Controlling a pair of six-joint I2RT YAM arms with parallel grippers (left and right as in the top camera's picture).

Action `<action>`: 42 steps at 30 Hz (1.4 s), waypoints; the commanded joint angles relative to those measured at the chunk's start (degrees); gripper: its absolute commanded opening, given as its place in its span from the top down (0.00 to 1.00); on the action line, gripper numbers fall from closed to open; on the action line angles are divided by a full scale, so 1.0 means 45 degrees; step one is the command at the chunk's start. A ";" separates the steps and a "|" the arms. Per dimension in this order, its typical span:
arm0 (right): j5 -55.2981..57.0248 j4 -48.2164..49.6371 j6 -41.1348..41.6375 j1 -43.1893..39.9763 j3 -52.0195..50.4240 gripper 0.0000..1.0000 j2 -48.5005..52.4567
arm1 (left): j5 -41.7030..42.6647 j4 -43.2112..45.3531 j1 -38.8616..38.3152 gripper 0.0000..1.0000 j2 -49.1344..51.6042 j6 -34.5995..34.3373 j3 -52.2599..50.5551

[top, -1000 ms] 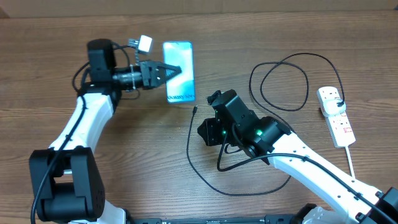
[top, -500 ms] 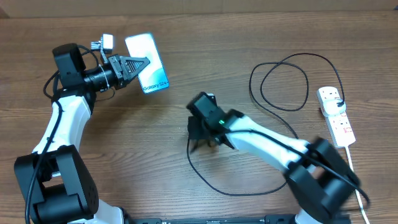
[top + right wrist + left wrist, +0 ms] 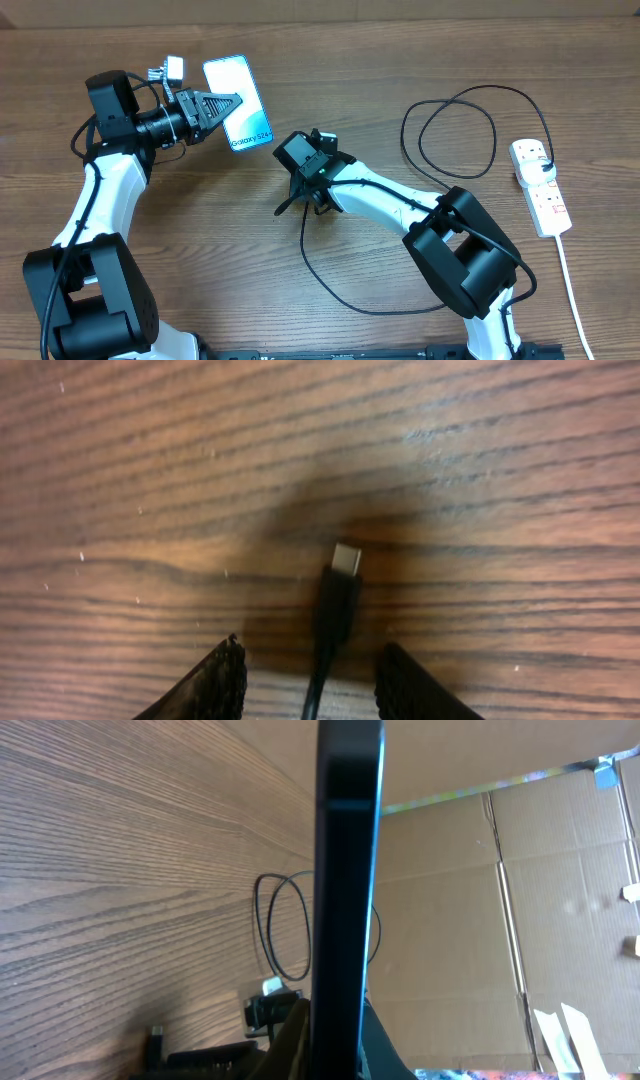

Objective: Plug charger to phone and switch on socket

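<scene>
Overhead, the left gripper point(image 3: 228, 106) is clamped shut on one long edge of the phone point(image 3: 240, 102), holding it at the far left of the wooden table point(image 3: 200, 240) with the lit screen facing up; its wrist view shows the phone edge-on. The right gripper point(image 3: 308, 670) is lowered at mid-table with its jaws partly open and holding nothing. Its two fingertips point(image 3: 215, 680) straddle the charger point(image 3: 340, 290) just behind the small connector tip point(image 3: 346, 558), which lies flat on the wood with a gap on each side. The black cable loops away toward the socket point(image 3: 540, 185), a white power strip well apart at the right edge.

The main risk is a poor grasp. If the jaws close on the thin cable rather than the stiffer plug body, the tip could swivel or slip and miss the phone's port. Slack in the long loops could also snag and drag during a lift.
</scene>
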 commanded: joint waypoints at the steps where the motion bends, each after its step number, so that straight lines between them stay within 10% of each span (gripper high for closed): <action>1: 0.0879 0.0083 0.0733 -0.0063 0.0345 0.58 0.0321 | 0.0573 0.0087 0.0000 0.96 -0.0097 0.0024 0.0063; 12: -0.1127 0.0053 0.0971 -0.0083 0.0321 0.96 0.1015 | 0.0933 0.0092 0.0000 0.96 -0.0097 0.0024 0.0063; 42: -0.8412 -0.4294 -0.7543 -0.1098 -0.2380 0.96 -1.1589 | 0.4323 0.0102 0.0554 0.96 -0.0097 0.1603 0.0063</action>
